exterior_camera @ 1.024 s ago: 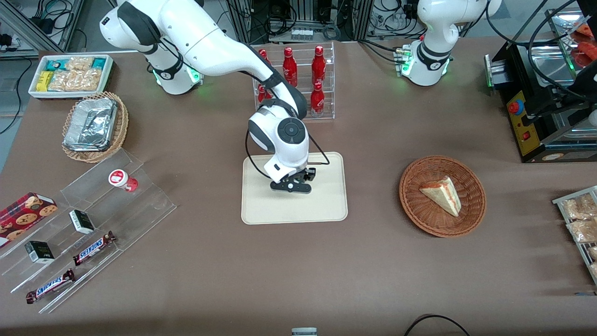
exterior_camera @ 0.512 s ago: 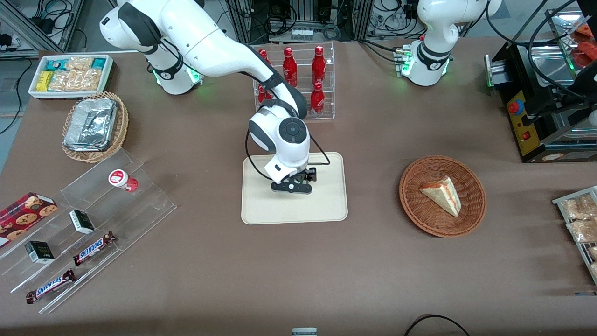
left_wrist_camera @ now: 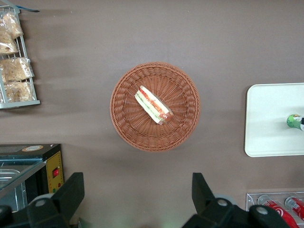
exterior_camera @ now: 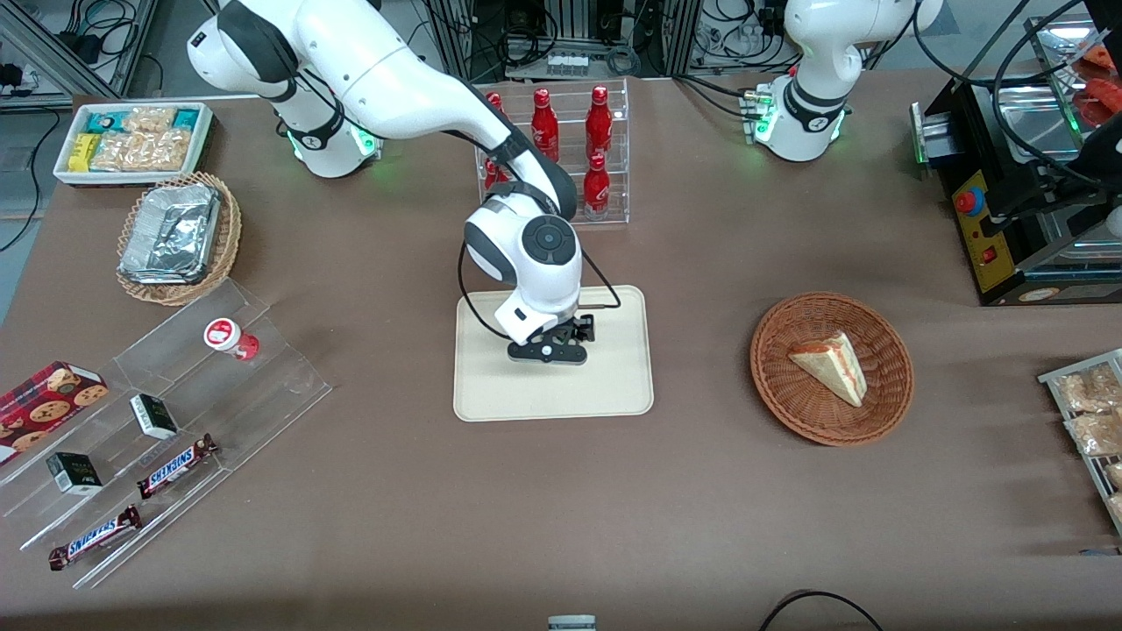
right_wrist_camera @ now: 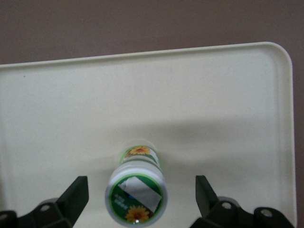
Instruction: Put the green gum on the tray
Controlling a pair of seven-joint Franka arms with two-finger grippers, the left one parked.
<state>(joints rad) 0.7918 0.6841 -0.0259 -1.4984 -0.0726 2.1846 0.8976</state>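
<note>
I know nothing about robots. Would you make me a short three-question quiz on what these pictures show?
1. True or false: the green gum stands on the tray.
2. The hand is: A) shut on the gum, B) open, with the gum between its fingers and apart from them, C) over the basket.
3. What lies in that basket?

Key: 1 true. 2 B. 3 a sandwich wedge.

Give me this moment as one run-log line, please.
gripper: open, above tray | green gum: upright on tray, between fingers, untouched | step: released
</note>
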